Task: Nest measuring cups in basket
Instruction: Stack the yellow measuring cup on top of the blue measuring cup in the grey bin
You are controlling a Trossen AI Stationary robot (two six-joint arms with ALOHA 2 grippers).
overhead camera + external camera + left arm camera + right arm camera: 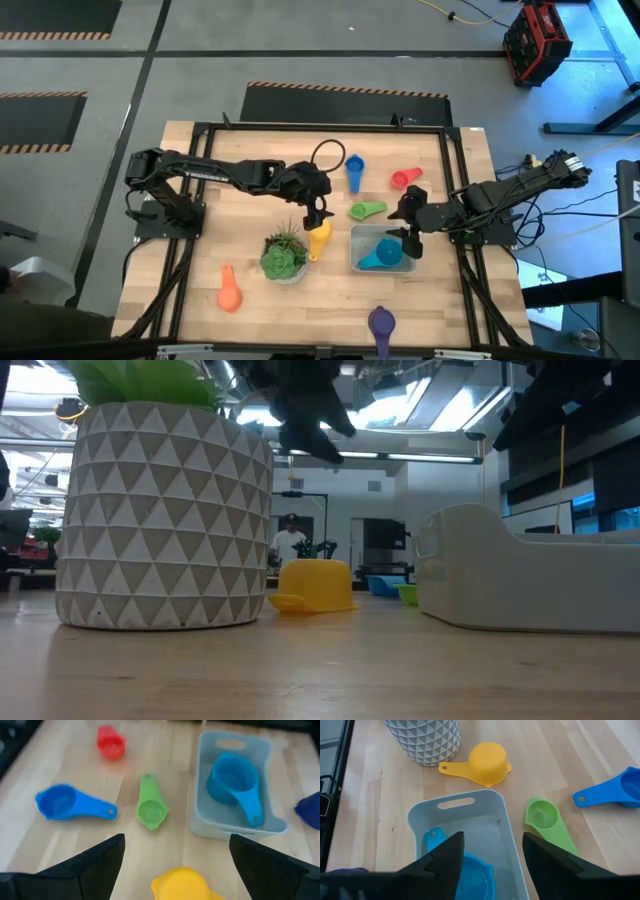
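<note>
Lower edge of the high view: purple cup point(381, 323), smooth plastic, round bowl, well apart from everything.
Lower left: orange cup point(229, 292), lying flat, not yet collected.
Centre: plant pot point(163, 515), ribbed triangle pattern, upright just left of the yellow cup point(318, 239).
Centre, above the yellow cup: left gripper point(316, 213), fingers spread wide, empty, likely poised for a pick.
Lower right of centre: basket point(358, 262), translucent grey, rounded corners, holding the teal cup point(384, 255).
Over the basket: right gripper point(408, 238), half open, gripping nothing visible.
Upper centre: green cup point(367, 210), blue cup point(354, 170), red cup point(405, 179), loose on the wooden table point(190, 270).
</note>
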